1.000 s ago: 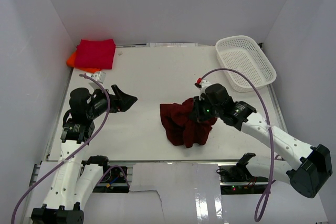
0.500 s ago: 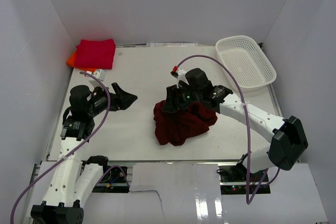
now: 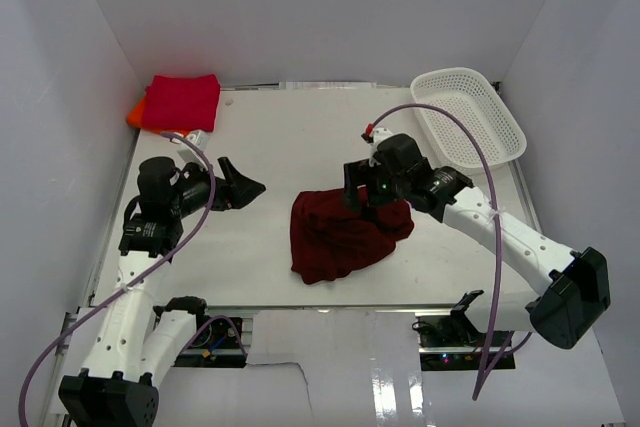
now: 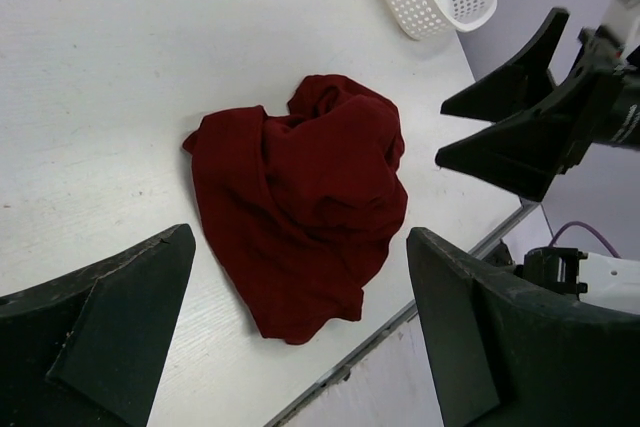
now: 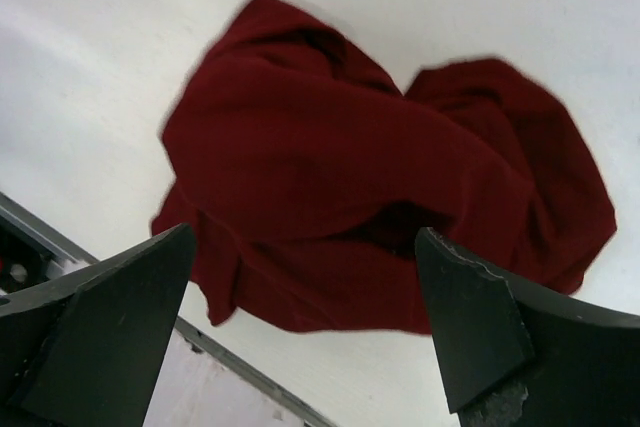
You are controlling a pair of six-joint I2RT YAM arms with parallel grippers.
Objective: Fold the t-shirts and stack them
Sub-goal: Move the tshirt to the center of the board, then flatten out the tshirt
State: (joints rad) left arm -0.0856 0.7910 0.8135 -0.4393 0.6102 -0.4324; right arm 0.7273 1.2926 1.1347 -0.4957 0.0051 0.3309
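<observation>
Maroon t-shirt (image 3: 338,239) lies crumpled; only the overhead view shows the red shirt (image 3: 182,102).

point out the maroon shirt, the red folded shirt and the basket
maroon shirt (image 3: 335,237), top view, middle of the crumpled cloth
red folded shirt (image 3: 182,102), top view, centre of its top
basket (image 3: 506,112), top view, right wall
</observation>
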